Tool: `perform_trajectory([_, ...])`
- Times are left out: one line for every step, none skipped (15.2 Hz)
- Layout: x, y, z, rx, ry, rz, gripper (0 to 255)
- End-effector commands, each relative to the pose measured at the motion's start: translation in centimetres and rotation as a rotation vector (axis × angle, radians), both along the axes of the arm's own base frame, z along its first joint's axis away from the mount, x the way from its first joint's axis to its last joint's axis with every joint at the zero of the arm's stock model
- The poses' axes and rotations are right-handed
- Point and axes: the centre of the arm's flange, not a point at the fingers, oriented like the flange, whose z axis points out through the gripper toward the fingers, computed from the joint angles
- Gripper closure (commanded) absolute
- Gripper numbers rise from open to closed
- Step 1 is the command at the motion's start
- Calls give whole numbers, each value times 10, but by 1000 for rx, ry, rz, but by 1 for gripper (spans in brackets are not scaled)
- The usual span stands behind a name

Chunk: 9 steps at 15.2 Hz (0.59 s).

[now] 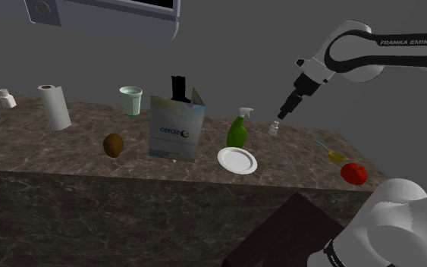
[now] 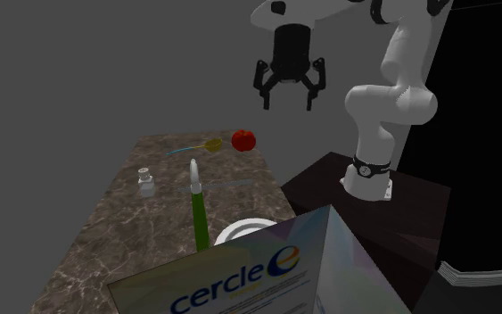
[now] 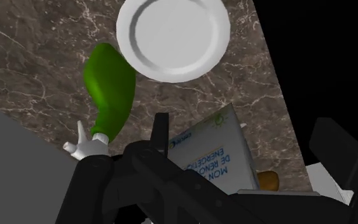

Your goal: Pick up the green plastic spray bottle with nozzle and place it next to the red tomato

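Splayed gripper (image 2: pixel 288 103) (second exterior view) near bottle (image 2: pixel 201 218)

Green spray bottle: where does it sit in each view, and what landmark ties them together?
Shoulder view: right of centre, green spray bottle behind the white plate.
Second exterior view: lower centre, left of the plate.
Wrist view: alongside the plate.
Shared landmark: the plate.
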Motion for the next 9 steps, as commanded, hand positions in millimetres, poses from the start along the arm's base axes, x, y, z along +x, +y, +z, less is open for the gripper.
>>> perform_trajectory([11, -21, -19, 7, -20, 58, 0])
perform_trajectory([18, -29, -28, 12, -29, 84, 0])
perform_trajectory([25, -38, -37, 17, -38, 111, 0])
perform_trajectory([32, -46, -46, 23, -46, 138, 0])
perform_trajectory([40, -54, -55, 28, -55, 164, 0])
perform_trajectory([48, -62, -64, 33, -64, 191, 0])
perform_trajectory([57, -69, -73, 38, -73, 218, 0])
perform_trajectory([65, -77, -82, 43, -81, 245, 0])
perform_trajectory([74, -84, -91, 48, -90, 271, 0])
